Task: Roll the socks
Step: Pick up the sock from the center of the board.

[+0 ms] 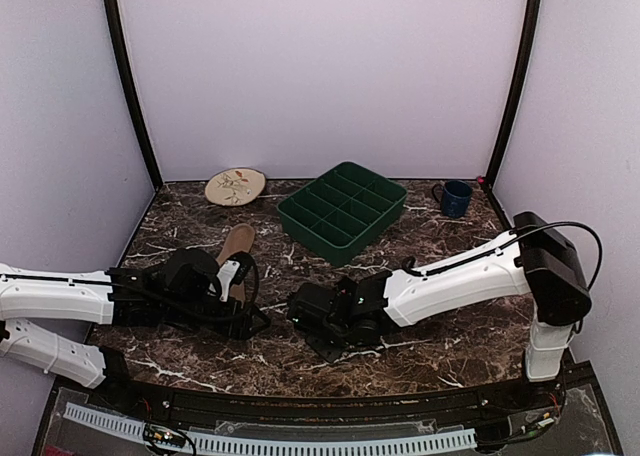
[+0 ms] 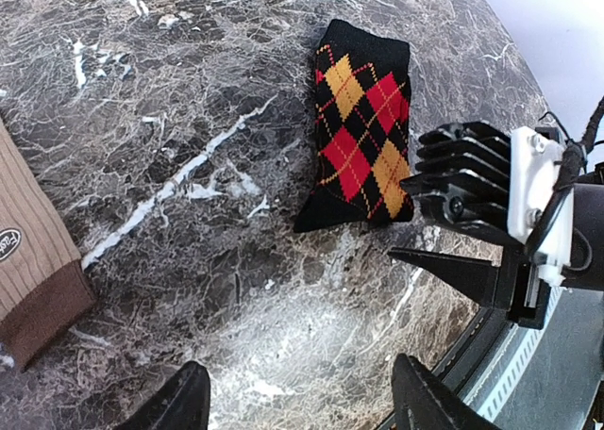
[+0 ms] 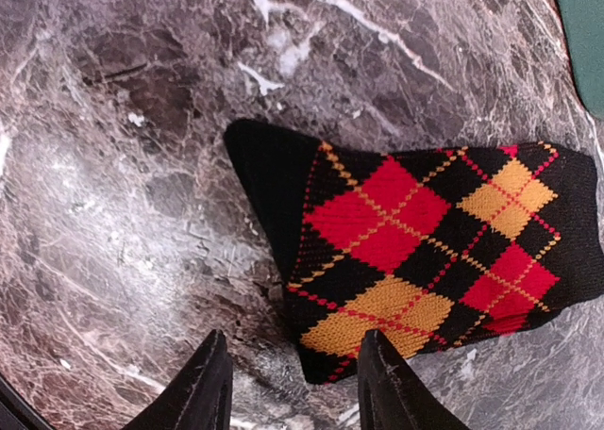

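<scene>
Step in hand, by our reading: starting the roll on the argyle sock (image 3: 425, 251), which lies flat and unrolled on the table (image 2: 189, 119), near the front and about centre, between the two arms. The right gripper (image 3: 293, 340) hangs low over it, released, a corner of the sock and some marble between its fingers, one fingertip just at the sock's long edge; nothing grasped. The left gripper (image 2: 300, 366) is also released and empty, standing off to the left of that sock. To do this well, we judge that the right fingers should shift onto the plain black end, pinch the full thickness and turn it over tightly toward the diamonds. The left could pin the other end, since the polished top looks slick and the fabric may slide. The sock is black with red and orange-yellow diamonds, soft and limp, its edges tidy. The tan sock (image 2: 33, 260) lies flat further left, brown band showing, untouched, running toward the far side.
</scene>
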Tool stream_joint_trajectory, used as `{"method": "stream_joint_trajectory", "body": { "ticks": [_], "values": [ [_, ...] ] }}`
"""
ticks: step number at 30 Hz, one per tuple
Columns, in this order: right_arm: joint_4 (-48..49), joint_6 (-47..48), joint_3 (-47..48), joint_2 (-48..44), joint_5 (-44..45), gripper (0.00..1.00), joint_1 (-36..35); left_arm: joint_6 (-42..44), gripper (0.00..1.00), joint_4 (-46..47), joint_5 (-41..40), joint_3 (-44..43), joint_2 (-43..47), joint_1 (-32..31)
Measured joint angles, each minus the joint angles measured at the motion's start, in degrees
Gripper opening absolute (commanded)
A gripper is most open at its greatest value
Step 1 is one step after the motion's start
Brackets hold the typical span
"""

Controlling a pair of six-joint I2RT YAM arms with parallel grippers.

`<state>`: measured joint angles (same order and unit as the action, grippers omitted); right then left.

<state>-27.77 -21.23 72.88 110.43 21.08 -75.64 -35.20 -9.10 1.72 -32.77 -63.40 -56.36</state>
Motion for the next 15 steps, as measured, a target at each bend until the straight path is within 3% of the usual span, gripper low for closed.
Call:
{"method": "stream_joint_trajectory", "body": {
  "ticks": [15],
  "values": [
    [-1.0, 2.8, 0.0, 2.1, 0.0, 0.36, 0.0, -0.8, 0.69, 0.0, -0.7, 0.0, 0.4, 0.0]
  ]
}}
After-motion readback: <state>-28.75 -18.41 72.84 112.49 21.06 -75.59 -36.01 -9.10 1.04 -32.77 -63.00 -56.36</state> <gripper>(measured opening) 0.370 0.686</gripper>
